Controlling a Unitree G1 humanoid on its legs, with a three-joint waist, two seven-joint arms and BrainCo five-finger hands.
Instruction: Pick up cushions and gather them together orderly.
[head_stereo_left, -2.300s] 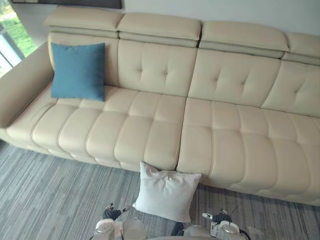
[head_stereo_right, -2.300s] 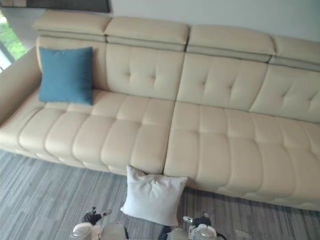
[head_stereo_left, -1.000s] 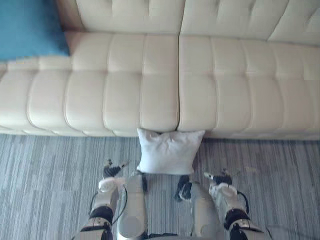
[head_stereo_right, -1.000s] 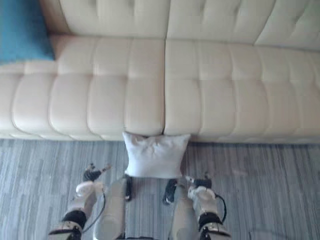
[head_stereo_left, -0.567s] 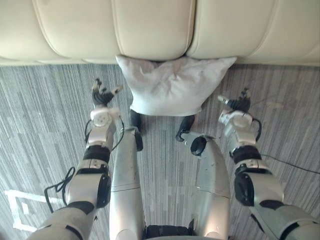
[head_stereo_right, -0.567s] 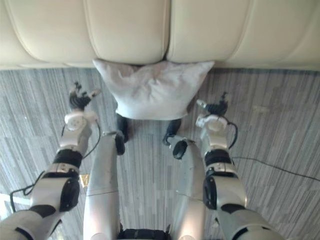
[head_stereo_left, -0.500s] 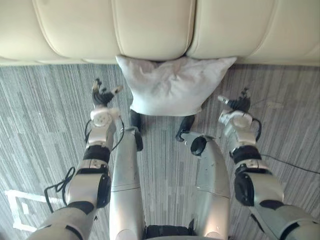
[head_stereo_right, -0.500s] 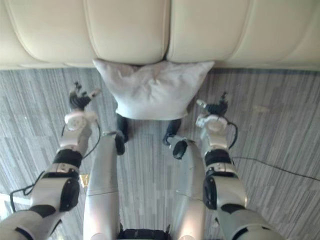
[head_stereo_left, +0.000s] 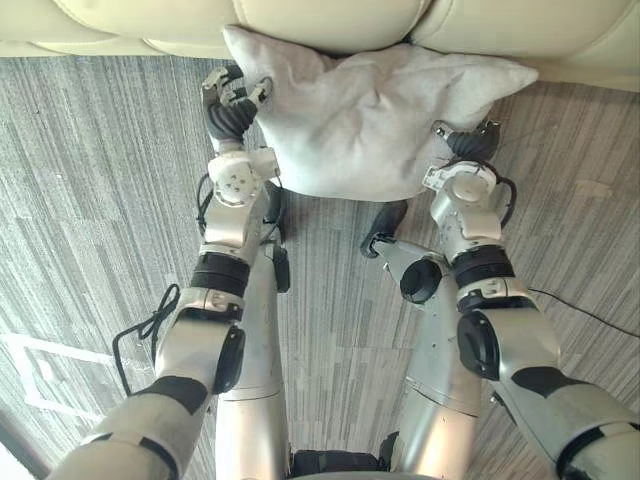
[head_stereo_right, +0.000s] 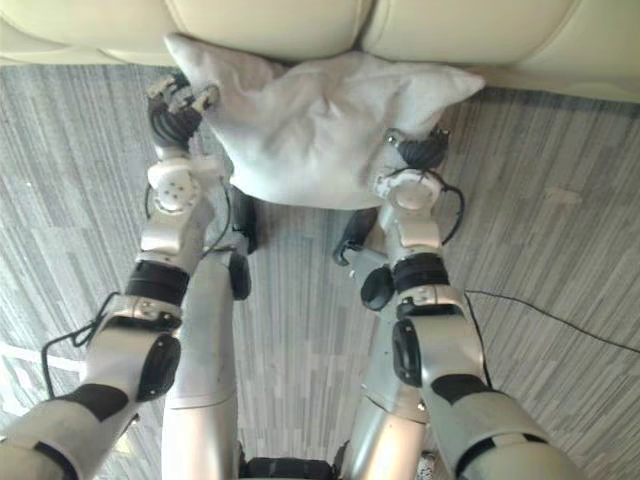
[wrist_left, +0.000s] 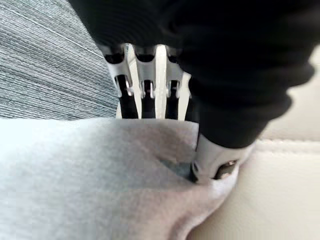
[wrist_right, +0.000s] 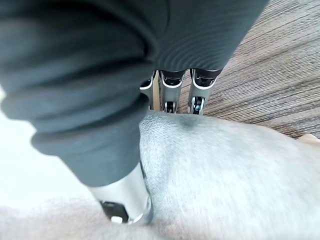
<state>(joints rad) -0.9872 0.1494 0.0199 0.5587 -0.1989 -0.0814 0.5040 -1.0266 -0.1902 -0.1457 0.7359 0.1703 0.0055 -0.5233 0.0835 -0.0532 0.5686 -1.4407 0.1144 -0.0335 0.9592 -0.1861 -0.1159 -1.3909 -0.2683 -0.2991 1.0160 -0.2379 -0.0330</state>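
On the left, the left hand (head_stereo_left: 232, 110) is on the white cushion (head_stereo_left: 360, 120), gripping its upper corner: fingers (wrist_left: 145, 90) go behind the edge, thumb pressed into the front. The cushion stands on the grey carpet (head_stereo_left: 90, 200), leaning against the cream sofa (head_stereo_left: 320, 20). On the right, the right hand (head_stereo_left: 462, 145) pinches the opposite edge the same way.
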